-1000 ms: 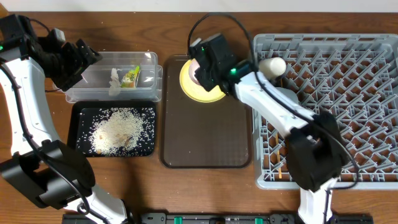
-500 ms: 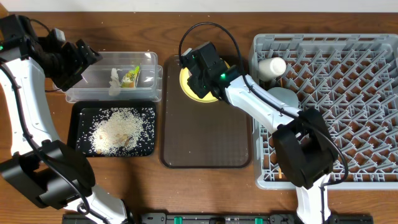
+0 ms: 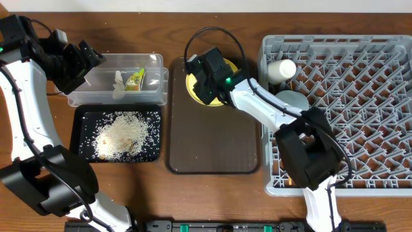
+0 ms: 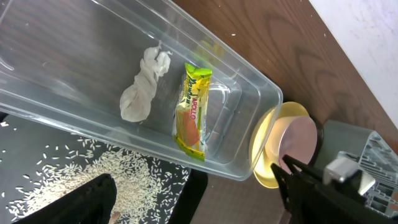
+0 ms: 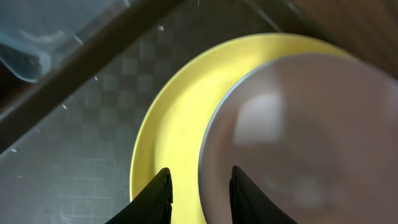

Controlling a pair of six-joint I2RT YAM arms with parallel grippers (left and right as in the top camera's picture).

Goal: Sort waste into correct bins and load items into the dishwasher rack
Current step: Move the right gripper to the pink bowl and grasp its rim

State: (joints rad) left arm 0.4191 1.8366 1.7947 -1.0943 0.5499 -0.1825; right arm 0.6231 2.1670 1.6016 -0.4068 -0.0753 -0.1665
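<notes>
The pink bowl (image 5: 292,143) has its near rim in the narrow gap of the right pincer (image 5: 202,177). One black fingertip (image 5: 160,186) is over the yellow plate (image 5: 168,118) and the other is over the bowl's pale inside. I cannot tell whether the jaws press on the rim or only straddle it. The bowl rests on the plate, off-centre, so that a yellow crescent shows on one side. The plate stands at the far end of the dark brown serving tray (image 3: 212,142), which lies on the worktop (image 3: 219,193) between the bins and the dishwasher rack (image 3: 360,96). In the rack's far-left corner a small white cup (image 3: 282,68) lies on its side. Just below it is a light blue bowl (image 3: 290,100), partly hidden by the right arm. On the tray's other side is the clear tub (image 3: 151,90), which holds the crumpled tissue (image 4: 144,87) and the green-and-yellow wrapper (image 4: 193,112) side by side. Next to the tub, the black tray (image 3: 78,151) carries a heap of rice scraps (image 3: 122,136). The left pincer (image 3: 87,64) hangs released, its jaws spread wide, at the tub's far-left corner and holds nothing.
</notes>
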